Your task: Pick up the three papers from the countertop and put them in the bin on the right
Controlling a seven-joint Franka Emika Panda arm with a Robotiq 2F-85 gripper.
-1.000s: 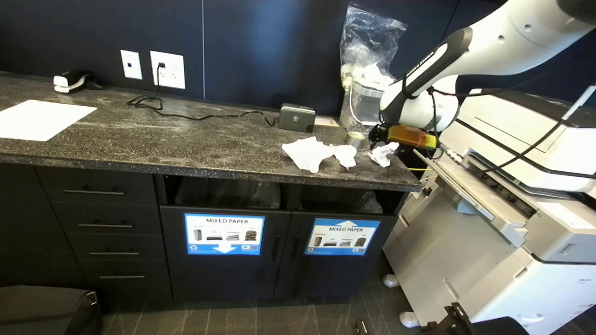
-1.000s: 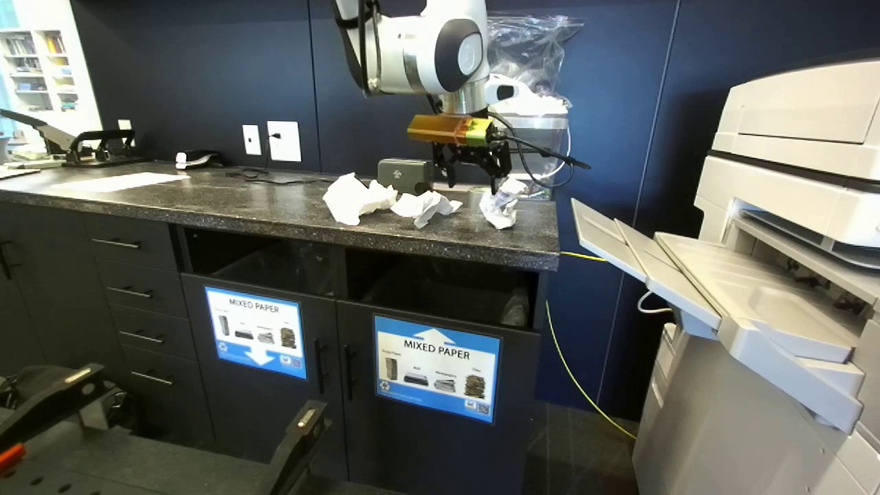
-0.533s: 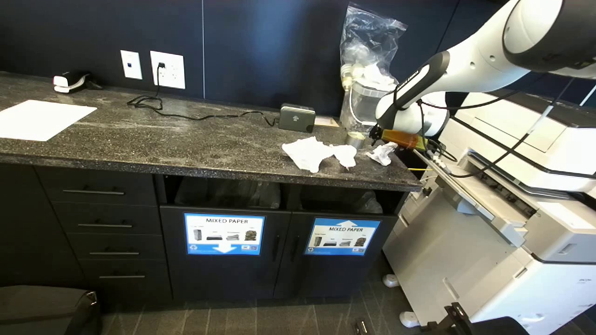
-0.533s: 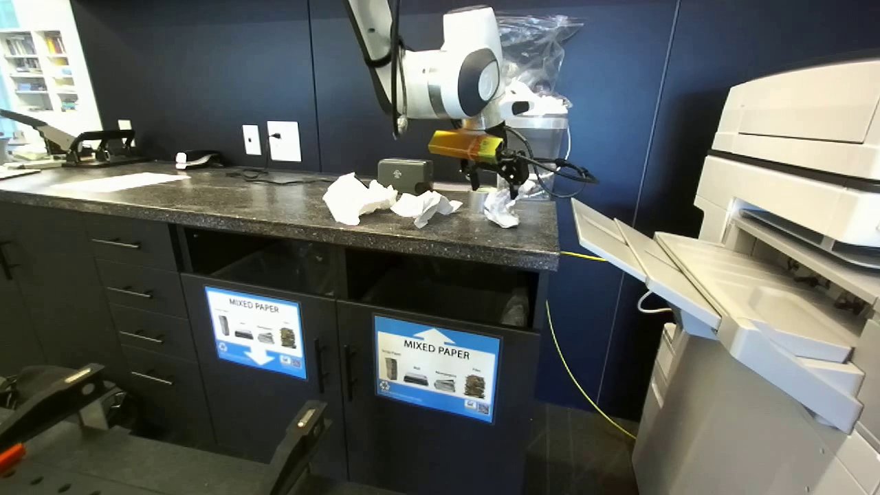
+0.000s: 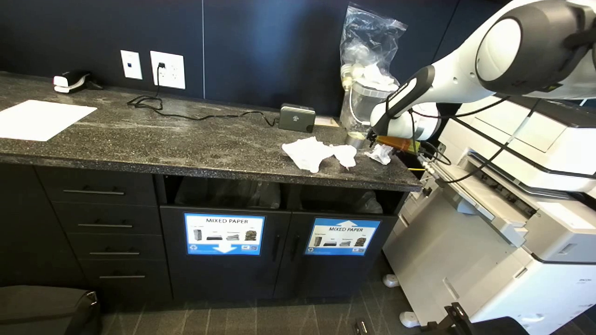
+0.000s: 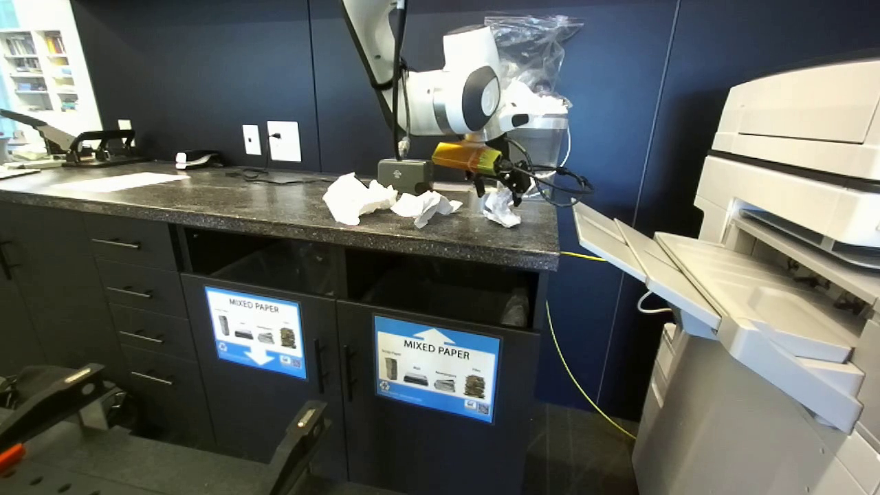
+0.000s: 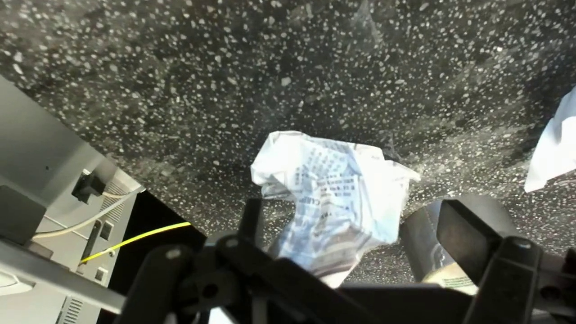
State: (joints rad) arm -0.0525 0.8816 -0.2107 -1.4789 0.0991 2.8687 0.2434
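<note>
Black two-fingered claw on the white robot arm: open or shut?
Open: in the wrist view, the claw has its two fingers wide apart, with crumpled white printed paper showing between them.

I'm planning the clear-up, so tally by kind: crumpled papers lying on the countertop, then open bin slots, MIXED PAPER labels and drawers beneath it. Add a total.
Crumpled papers: 3
Open bin slots: 2
MIXED PAPER labels: 2
Drawers: 4
Total: 11
</note>
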